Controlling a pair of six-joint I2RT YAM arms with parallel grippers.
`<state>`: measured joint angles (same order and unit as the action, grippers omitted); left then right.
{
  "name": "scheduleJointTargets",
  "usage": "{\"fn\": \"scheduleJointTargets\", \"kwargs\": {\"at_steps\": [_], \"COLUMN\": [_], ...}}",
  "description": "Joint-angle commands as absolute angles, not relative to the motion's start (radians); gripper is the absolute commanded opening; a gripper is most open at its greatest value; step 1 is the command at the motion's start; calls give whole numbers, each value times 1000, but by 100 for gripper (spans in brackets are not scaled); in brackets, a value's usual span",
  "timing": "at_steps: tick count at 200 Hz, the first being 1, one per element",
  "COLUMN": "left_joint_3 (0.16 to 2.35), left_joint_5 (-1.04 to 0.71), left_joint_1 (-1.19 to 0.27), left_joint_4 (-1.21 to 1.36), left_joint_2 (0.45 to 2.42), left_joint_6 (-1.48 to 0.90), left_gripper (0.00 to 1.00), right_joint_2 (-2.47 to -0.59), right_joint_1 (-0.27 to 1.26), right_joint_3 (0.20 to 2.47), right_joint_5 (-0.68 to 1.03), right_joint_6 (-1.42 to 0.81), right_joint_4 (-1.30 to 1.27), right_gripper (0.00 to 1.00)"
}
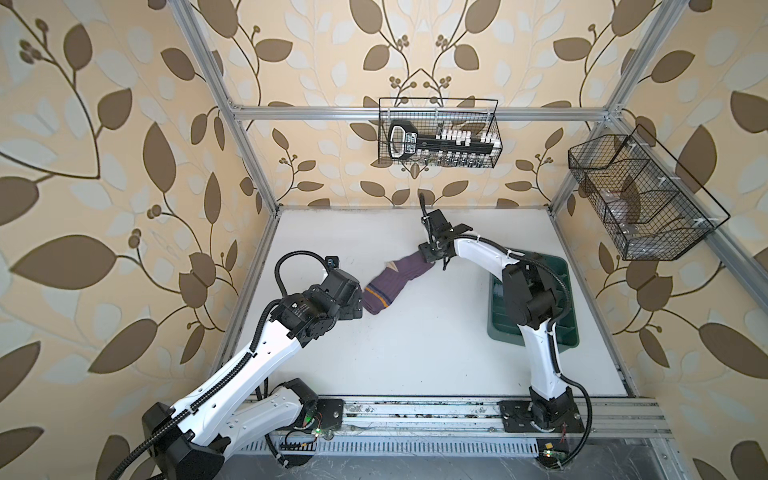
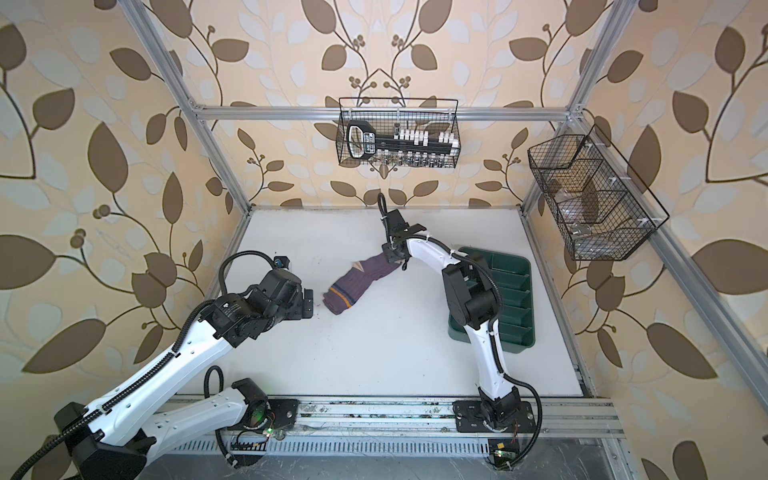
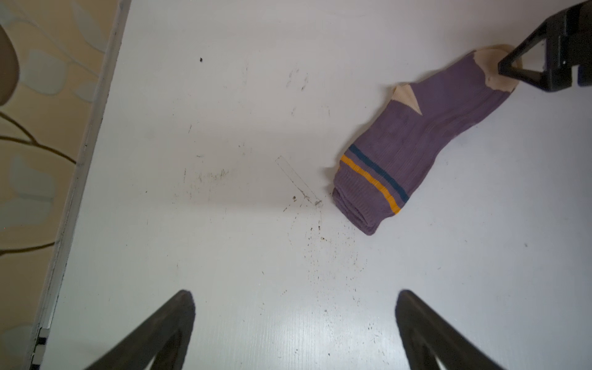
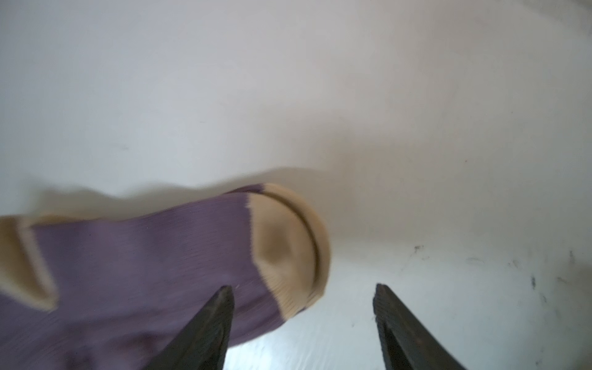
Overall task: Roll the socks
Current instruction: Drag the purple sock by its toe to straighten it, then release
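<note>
Right gripper [image 4: 301, 286] is spread and pinching nothing. One fingertip [image 4: 216, 317] is over purple fabric and the other over bare table [image 4: 448, 160], at the toe [image 4: 288, 243] end of the socks [image 1: 395, 278]. Left gripper [image 3: 294, 293] is spread wide too, empty, near the cuff [image 3: 362, 205] but not touching it. The socks lie flat on the white table, well apart from the green tray [image 2: 528, 291], on the side toward my left arm. Purple shows, with beige patches and yellow and blue stripes. Layered edges at the cuff hint at one sock lying on another, but I cannot tell. By my reading no roll is begun. Risks:
- The bundle bends at the heel, so a roll started from the toe may run crooked and cone out.
- If I nip only the upper layer, the layers shear and the lower one stays behind.
- A fingertip this close to the ribbing could snag it and drag the toe toward the tray when I lift.
- My left jaws, coming in at the cuff, could shove and bunch it.
- Ribbed knit springs back, so a slack roll would open again.
</note>
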<state>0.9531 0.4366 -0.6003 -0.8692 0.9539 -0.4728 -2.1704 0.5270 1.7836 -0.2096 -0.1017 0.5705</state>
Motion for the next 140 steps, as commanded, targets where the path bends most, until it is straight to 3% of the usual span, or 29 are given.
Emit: {"fn": "scheduleJointTargets", "kwargs": {"at_steps": [1, 31, 75, 117, 140], "left_joint_3": [1009, 1030, 986, 984, 974], "left_joint_5": [548, 620, 635, 659, 642], "left_joint_1": [-588, -588, -588, -588, -588], "left_joint_4": [-832, -819, -780, -865, -853], "left_joint_2": [898, 816, 651, 644, 648], "left_joint_6": [-452, -444, -399, -411, -412], "left_gripper": [99, 99, 99, 99, 99], "right_joint_2": [-2015, -1973, -2073, -2223, -2229], "right_joint_1": [636, 771, 872, 869, 859], "right_joint_3": [1711, 1636, 1606, 1682, 1617], "right_joint_5": [-178, -27, 249, 306, 282], "right_joint_6": [-31, -74, -293, -356, -372], "right_joint_4": [509, 464, 236, 268, 278], "right_gripper": [70, 64, 49, 47, 50]}}
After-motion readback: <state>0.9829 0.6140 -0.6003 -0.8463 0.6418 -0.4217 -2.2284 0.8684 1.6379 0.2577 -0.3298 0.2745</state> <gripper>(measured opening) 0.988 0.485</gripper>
